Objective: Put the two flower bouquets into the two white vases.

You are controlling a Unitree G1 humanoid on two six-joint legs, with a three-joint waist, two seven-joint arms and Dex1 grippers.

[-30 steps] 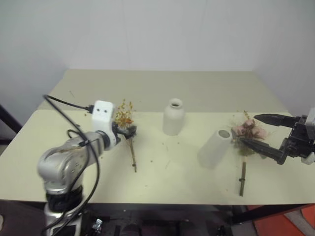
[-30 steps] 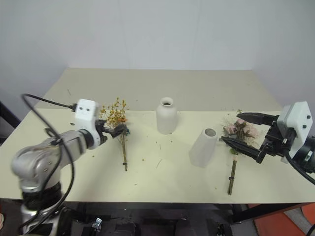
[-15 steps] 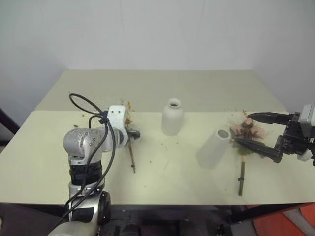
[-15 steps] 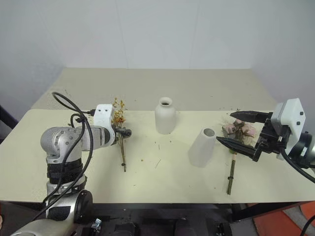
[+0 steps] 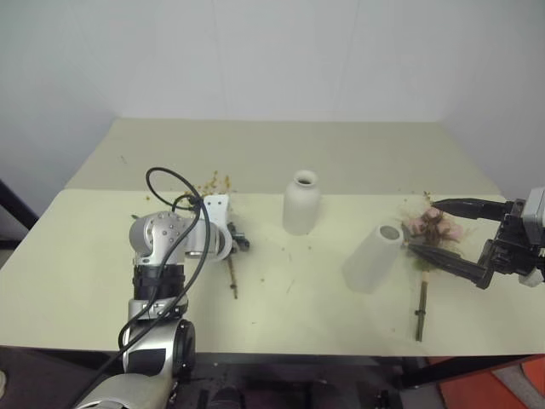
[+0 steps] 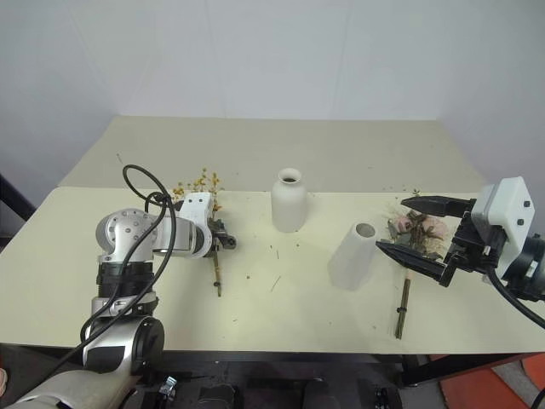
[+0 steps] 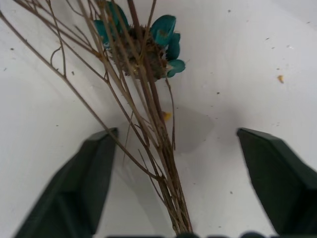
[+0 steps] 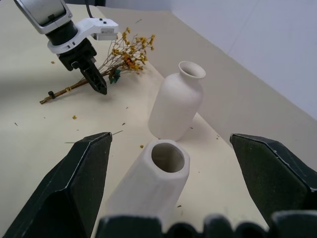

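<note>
The small yellow-orange bouquet (image 5: 213, 181) lies on the table, stem (image 6: 217, 274) toward me. My left gripper (image 5: 234, 241) points down at its stems (image 7: 153, 124), open, one finger (image 7: 84, 188) on each side of them. The short white vase (image 5: 301, 204) stands mid-table, and the taller white vase (image 5: 372, 256) stands to its right. The pink-rose bouquet (image 5: 433, 226) lies flat just beyond that, stem (image 5: 420, 302) toward the front edge. My right gripper (image 6: 391, 223) hovers open by the rose heads with nothing in it. From the right wrist, both vases (image 8: 176, 109) (image 8: 148, 188) show between its fingers.
The beige table (image 5: 341, 153) carries scattered petal crumbs around both bouquets. A black cable (image 5: 166, 183) loops over my left arm. A pale wall closes the far side, and the table's front edge (image 5: 298, 349) runs near me.
My left arm folded inward and its gripper turned and dropped down over the small bouquet's stems. The right gripper stayed where it was.
</note>
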